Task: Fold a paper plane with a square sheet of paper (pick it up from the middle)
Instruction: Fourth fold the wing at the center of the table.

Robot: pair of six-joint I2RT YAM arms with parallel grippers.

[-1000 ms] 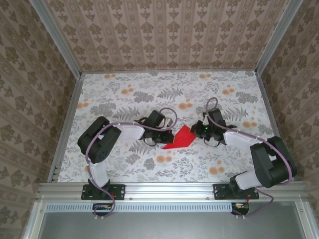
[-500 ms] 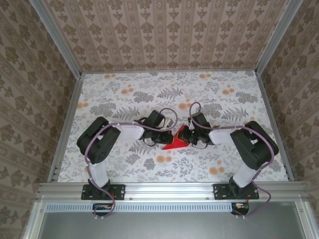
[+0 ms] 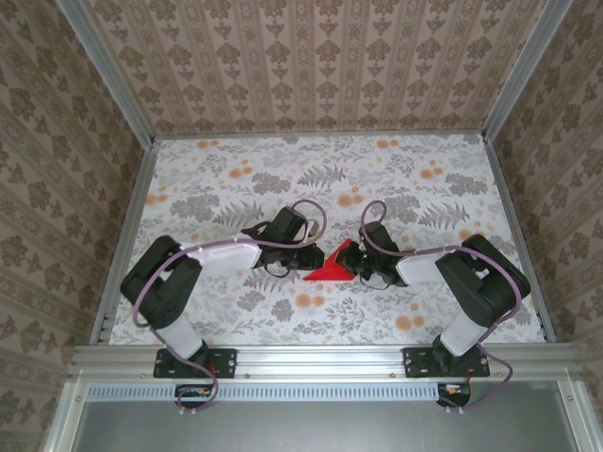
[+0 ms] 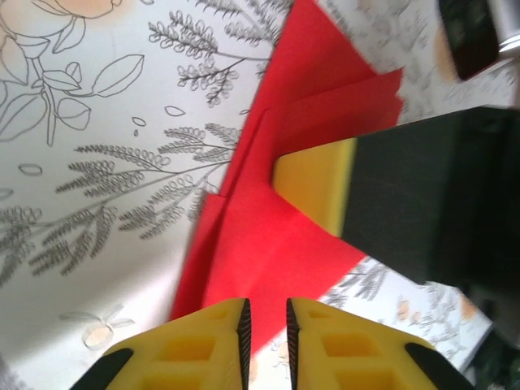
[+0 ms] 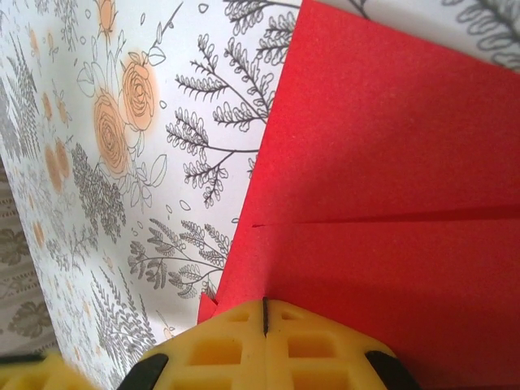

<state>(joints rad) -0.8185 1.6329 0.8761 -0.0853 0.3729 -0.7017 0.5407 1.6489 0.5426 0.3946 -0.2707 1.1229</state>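
Lying creased and pointed mid-way across the worktop, nearer its front edge, red paper sat between both grippers. Right gripper was closed, tips on it. Left gripper had jaws barely apart at its left side.

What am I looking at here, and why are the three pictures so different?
Two robot arms are bolted to the near edge of a flower-patterned table. The wide picture comes from a fixed camera above and behind them; the two close-ups come from small cameras on each arm's wrist, so the yellow tips at the bottom are that arm's own fingers. Between the arms lies a folded red paper, partway to a paper plane. The right gripper is shut, its tips against the paper's edge, seemingly pressing it down. The left gripper stands slightly open at the paper's edge, gripping nothing that I can see.
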